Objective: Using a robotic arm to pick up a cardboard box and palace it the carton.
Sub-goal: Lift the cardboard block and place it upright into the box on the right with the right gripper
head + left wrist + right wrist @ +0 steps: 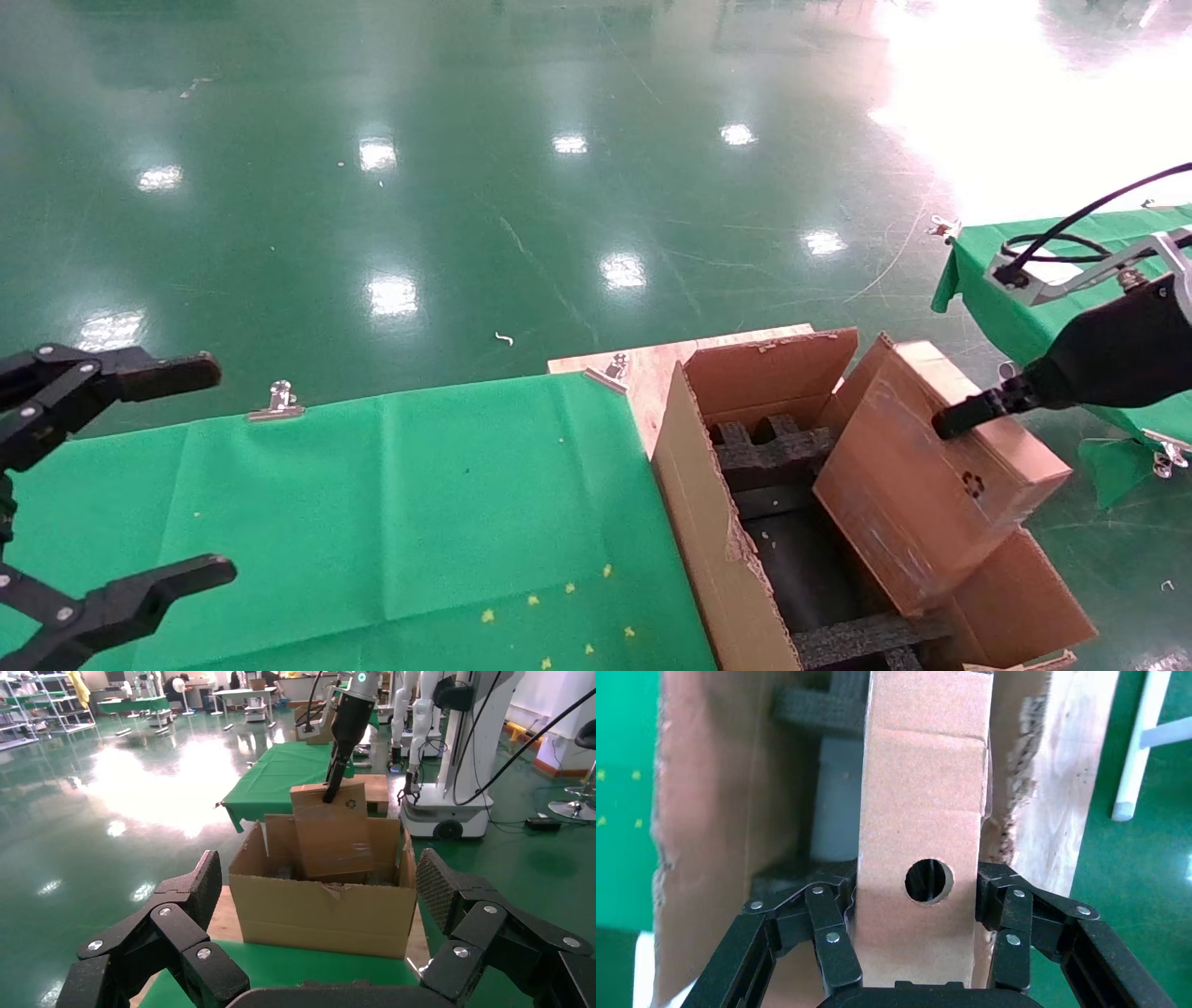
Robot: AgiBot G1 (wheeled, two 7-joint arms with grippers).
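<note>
Cardboard box [931, 480], flat and brown, hangs tilted at lower right of the head view, lower end already inside the carton [708, 522], upper end leaning out toward the right. Held by the right gripper [916, 913], fingers [831, 945] closed on both broad faces, just beside the round hole in the end face. Attached to the white robotic arm [349, 713], seen far off at top centre of the left wrist view, reaching down onto the box.

Advice for the step in hand, as a judgement:
- Straighten the tilt first; as it stands, looks likely to catch on the black foam inserts [773, 452] or on the far right flap [1015, 596].
- Lower slowly along the long open slot between the foam pieces, keeping the box parallel to the carton walls.
- Watch the ragged torn edge of the near wall at centre bottom of the head view; easy to snag.
- Keep the grip firm until the bottom edge rests on something; glossy tape on the face suggests a slippery surface.
- Release only once seated, then lift straight up clear of the flaps.

Left gripper [93, 494] parked at lower left of the head view over the green desk [400, 522], fingers spread wide, holding nothing, well apart from the carton.
</note>
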